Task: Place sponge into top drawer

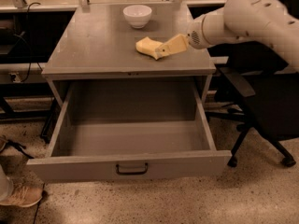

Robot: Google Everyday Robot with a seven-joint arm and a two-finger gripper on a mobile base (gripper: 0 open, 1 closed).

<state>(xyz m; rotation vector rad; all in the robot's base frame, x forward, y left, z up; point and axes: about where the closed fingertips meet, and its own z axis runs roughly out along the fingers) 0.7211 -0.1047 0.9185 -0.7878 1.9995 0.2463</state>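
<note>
Top drawer (70,168) hung wide open, grey with a dark bar handle. Up on the cabinet top (93,50) sat the sponge (147,46), pale yellow, wavy-edged. The gripper (161,52) was at its right edge; couldn't tell if it was gripping.

The gripper (161,51) hangs low over the cabinet top (93,50), its tip at the sponge (145,45) just to its left, whether gripping it or not can't be told. A white bowl (137,16) sits beyond it, and the top drawer (131,166) stands open below

Matt grey metal top drawer (187,165), soft matt sponge (145,45), glossy white bowl (137,18); smooth tan gripper (160,53) above sponge
</note>
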